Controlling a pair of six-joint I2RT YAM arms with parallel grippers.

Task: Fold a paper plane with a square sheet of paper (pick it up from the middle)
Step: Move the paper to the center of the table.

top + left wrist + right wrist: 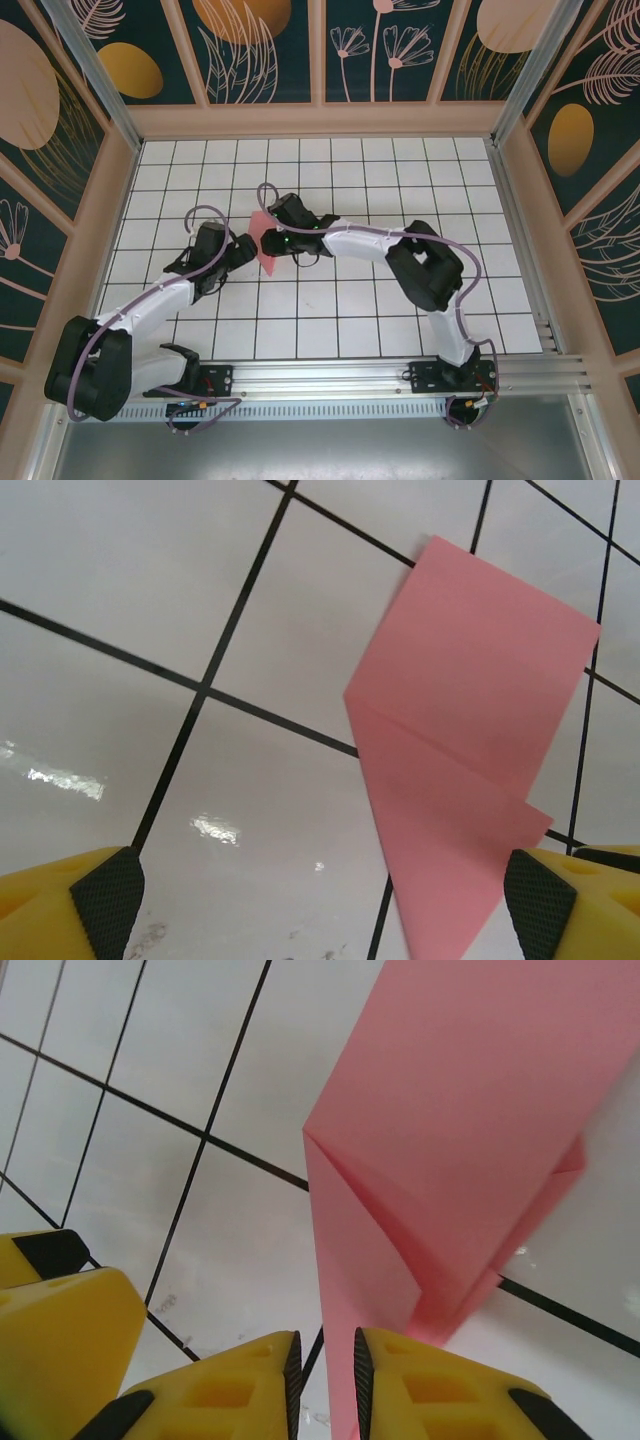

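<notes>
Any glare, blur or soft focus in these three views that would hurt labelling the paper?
Left wrist: bright glare patches on the white tiles, pink paper sharp. Right wrist: paper close up, edges slightly soft. Top external: even light, arms hide much of the paper.

The paper (263,240) is left of centre on the desk (400,170), between the two end effectors. The left end effector (322,900) is at its left, fingers (108,905) open above the desk; the right end effector (325,1360) is at its right, its fingers above the paper.
</notes>
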